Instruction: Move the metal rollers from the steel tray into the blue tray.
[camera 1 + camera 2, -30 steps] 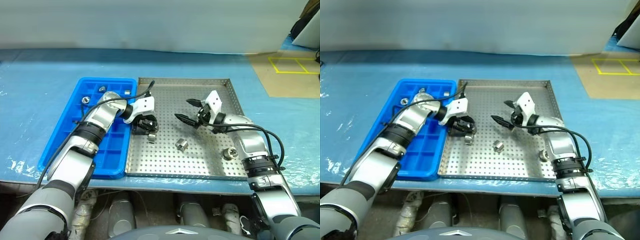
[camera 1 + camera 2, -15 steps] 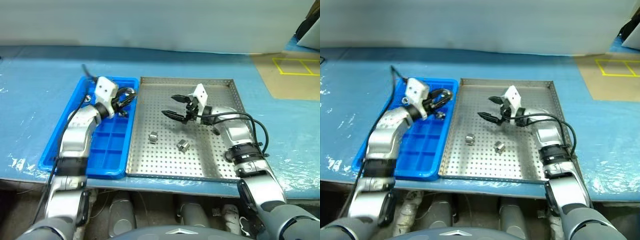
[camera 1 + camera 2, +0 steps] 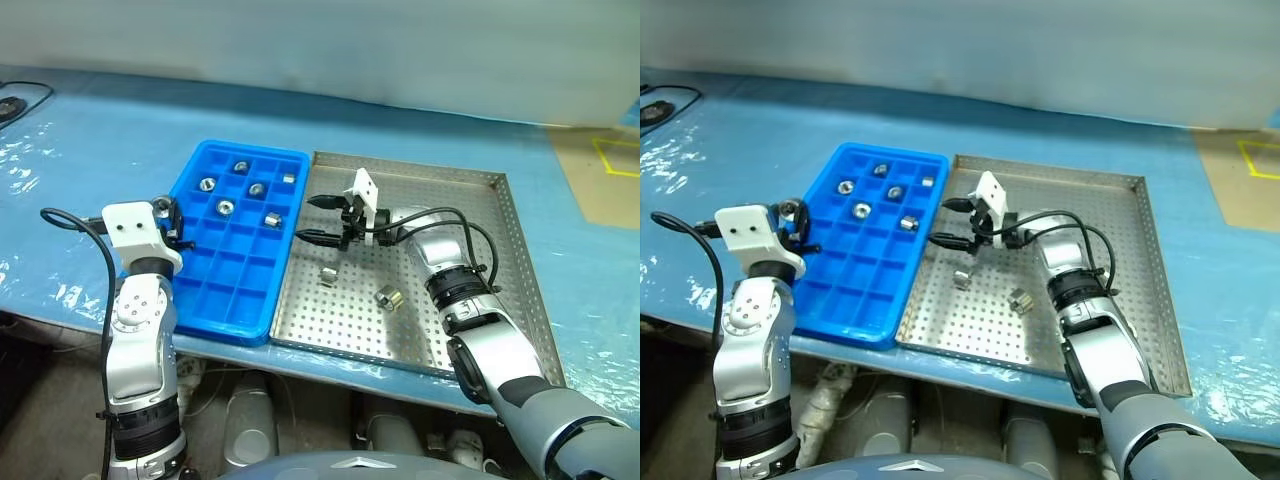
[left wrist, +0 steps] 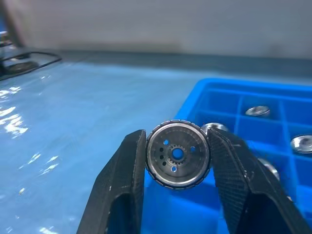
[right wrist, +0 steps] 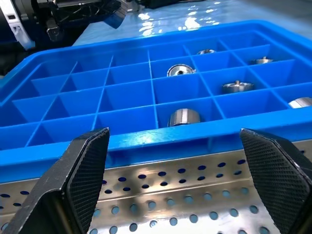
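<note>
My left gripper (image 3: 165, 214) is shut on a metal roller (image 4: 178, 154), a shiny toothed disc with a central hole, held just outside the blue tray's (image 3: 222, 283) left wall. Several metal rollers (image 3: 226, 207) lie in the blue tray's far cells. Two more rollers (image 3: 327, 276) (image 3: 389, 296) rest on the perforated steel tray (image 3: 500, 262). My right gripper (image 3: 318, 220) stands open and empty, low over the steel tray's left side, pointing at the blue tray's rim (image 5: 146, 141). My right arm hides part of the steel tray.
Both trays sit side by side on a blue plastic-covered table (image 3: 90, 150). A black cable (image 3: 18, 98) lies at its far left. A brown patch with yellow tape (image 3: 612, 155) is at the far right. The table's front edge runs just below the trays.
The view has swung left. My left gripper carried its roller from the steel tray's left part across the blue tray to beyond its left wall. My right gripper moved left, still open.
</note>
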